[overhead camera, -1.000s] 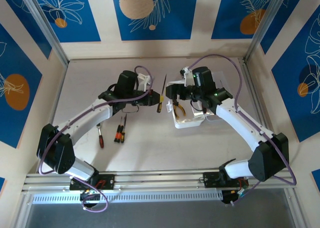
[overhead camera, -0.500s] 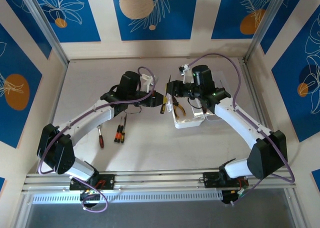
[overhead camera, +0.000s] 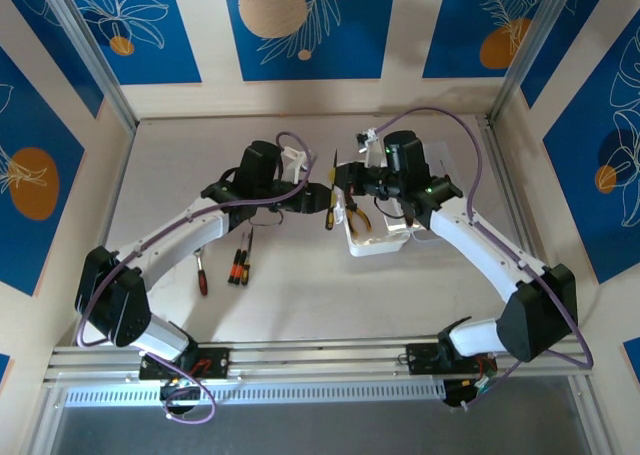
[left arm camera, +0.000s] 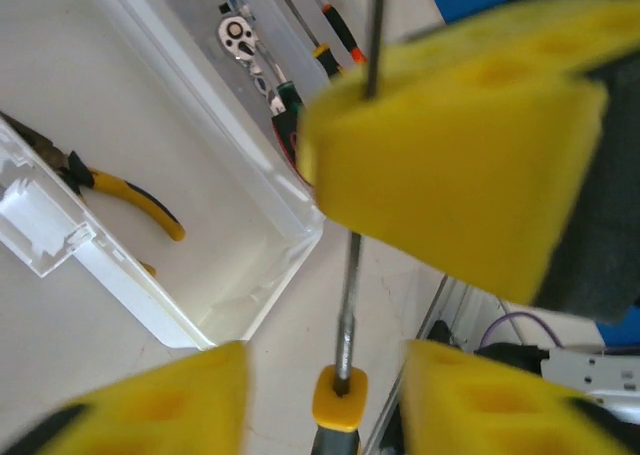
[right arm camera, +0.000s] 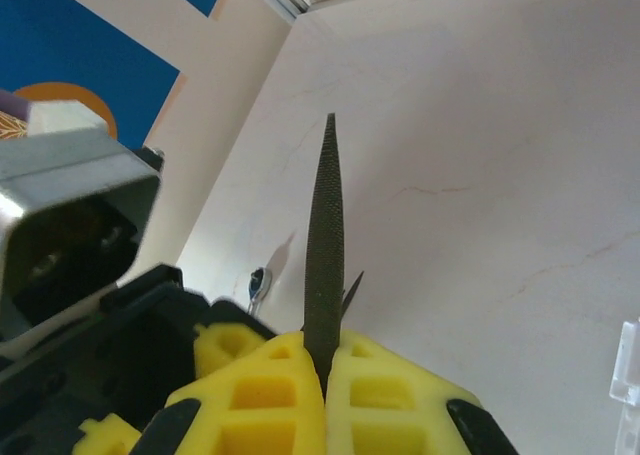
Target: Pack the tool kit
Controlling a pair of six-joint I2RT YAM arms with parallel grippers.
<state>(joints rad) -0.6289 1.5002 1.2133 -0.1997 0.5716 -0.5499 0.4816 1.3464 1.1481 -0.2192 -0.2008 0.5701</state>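
right gripper (right arm camera: 322, 360) pinches the file (right arm camera: 325, 235) blade tight. left gripper (left arm camera: 322, 405) jaws stand spread beside its handle. i'd back left straight off before swinging toward the case (left arm camera: 265, 190).

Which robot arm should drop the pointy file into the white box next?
Right. The right gripper is shut on the blade of the rough grey metal file, close beside the translucent white plastic case. The left gripper is open, its fingers apart from the handle.

White-and-black jointed arms (overhead camera: 185, 230), looping purple cables (overhead camera: 437, 111), yellow gripper pads (right arm camera: 260, 395) with moulded hollows.
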